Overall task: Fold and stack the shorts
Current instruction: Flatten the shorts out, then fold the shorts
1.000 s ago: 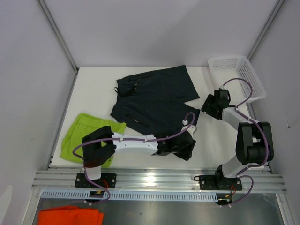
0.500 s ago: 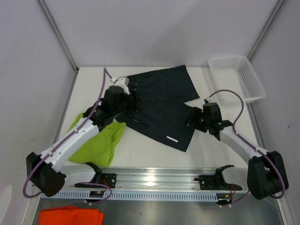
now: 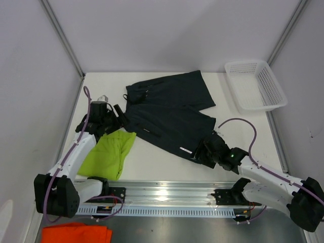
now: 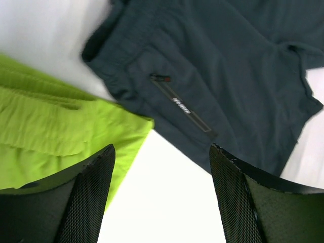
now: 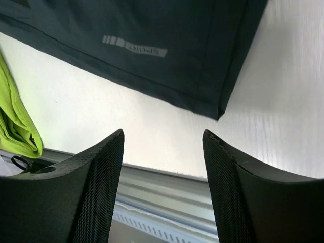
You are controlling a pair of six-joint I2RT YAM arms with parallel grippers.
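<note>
— Where's the left tool [image 3: 119, 114] just now?

— Out over the left side of the surface [image 3: 162, 169], beside the waistband of the dark shorts [image 3: 169, 114]. Its fingers [image 4: 86, 197] stand wide apart with nothing between them. In its own camera the gap frames bare white.

— And what's either side of it?

— The lime green shorts [image 3: 106, 154] on one side and the dark pair on the other. A zipped pocket [image 4: 179, 104] on the dark pair shows plainly.

— What about the right tool [image 3: 201, 152]?

— It's low over the near-right part of the surface, open about as wide, and empty too. It sits right by the near hem corner of the dark shorts. From the wrist view that corner lies just past one fingertip [image 5: 208, 139], apart from it. There's pale lettering [image 5: 134, 47] printed along that hem.

— So where do the shorts lie?

— The dark pair is spread flat across the middle, with the waistband to the left. One leg runs toward the far right and the other toward the near right. The green pair is bunched at the near left, partly under the left arm. Its corner comes right up to the dark pair's edge, but I can't tell whether they touch. Neither pair is on top of the other.

— Anything else about?

— A white basket [image 3: 243, 64] sits in the far-right corner, well apart from both tools. A metal rail [image 3: 167, 192] runs along the near edge. Below that rail, at the left, there's an orange cloth [image 3: 76, 234].
</note>
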